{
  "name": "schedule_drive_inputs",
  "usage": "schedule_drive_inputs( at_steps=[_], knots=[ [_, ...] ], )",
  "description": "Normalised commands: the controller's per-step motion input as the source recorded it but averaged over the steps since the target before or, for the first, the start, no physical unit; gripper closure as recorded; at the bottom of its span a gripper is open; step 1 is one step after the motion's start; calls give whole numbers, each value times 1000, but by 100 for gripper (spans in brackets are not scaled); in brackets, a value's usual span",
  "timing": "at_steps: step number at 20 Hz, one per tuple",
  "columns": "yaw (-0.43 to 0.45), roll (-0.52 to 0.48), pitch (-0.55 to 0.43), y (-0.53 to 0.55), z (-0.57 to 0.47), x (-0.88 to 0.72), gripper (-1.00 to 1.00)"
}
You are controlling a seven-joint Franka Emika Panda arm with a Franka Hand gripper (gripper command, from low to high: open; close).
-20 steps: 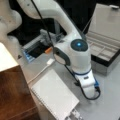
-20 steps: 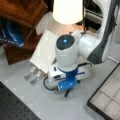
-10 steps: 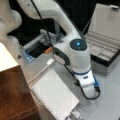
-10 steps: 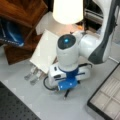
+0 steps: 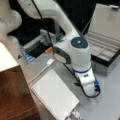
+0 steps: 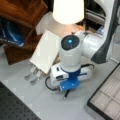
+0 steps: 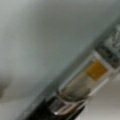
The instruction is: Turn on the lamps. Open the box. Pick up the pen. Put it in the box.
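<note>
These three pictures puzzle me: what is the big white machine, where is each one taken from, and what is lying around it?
The white machine is a robot arm. Two cameras watch it from off the arm; the third sits on its wrist. The arm's end is lowered to the grey table, where a slim dark pen pokes out beneath it; the gripper itself is visible. The wrist view shows the pen close up. In both front views the box stands open. A lit lamp, a white notebook and a wooden block are nearby.

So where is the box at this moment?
The box sits open at a front view's right, beside the arm's wrist, its lid raised and beige compartments showing; a corner of it also appears at a front view's bottom right.
</note>
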Motion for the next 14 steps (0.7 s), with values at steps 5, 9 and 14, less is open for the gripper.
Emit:
schedule_drive_inputs(
  at_steps=[5,9,14],
  knots=[
    [56,-171,-205,79,-155,-190,100],
    [41,-169,-193,50,-142,-204,100],
    [37,-165,-183,46,-124,-223,100]
  ],
)
